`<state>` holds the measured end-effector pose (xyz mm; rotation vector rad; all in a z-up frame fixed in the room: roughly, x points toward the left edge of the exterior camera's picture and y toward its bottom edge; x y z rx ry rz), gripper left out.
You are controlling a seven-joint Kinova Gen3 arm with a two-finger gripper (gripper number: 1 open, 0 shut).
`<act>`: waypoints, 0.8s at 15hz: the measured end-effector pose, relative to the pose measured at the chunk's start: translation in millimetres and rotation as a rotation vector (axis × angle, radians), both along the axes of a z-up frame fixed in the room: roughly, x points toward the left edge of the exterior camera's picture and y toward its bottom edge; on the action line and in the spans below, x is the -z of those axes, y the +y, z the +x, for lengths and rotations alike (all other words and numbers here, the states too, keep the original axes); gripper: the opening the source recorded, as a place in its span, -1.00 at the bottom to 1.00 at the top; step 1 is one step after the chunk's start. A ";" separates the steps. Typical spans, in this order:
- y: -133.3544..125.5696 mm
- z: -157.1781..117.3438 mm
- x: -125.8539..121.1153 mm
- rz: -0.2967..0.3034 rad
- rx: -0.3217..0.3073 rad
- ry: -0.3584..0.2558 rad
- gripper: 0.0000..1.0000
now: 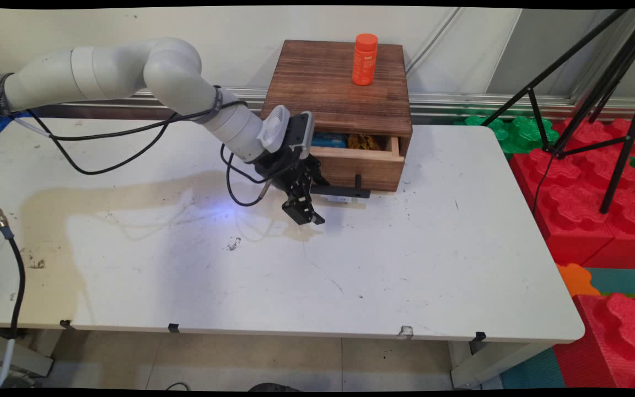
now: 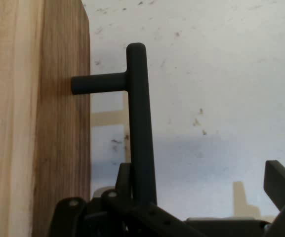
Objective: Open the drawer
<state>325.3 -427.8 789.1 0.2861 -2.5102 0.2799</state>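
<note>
White table [image 1: 405, 264], wooden drawer box [image 1: 339, 82] at 12 o'clock. Drawer [image 1: 359, 160] partly out, contents visible. Gripper [image 1: 309, 212] spread open around black handle bar [image 2: 140, 128], not clamped. Orange bottle [image 1: 365, 59] on top.

The box [image 1: 339, 82] is dark-stained wood with plain grain; its drawer [image 1: 359, 165] has a paler raw edge. The handle [image 2: 140, 123] looks like matt black metal, perhaps plastic. The bottle [image 1: 365, 59] is smooth orange plastic. The desk [image 1: 405, 264] is smooth white, scuffed and stained.
</note>
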 end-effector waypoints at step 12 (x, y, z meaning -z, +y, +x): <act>34.6 -13.4 -1.7 0.004 0.051 0.018 1.00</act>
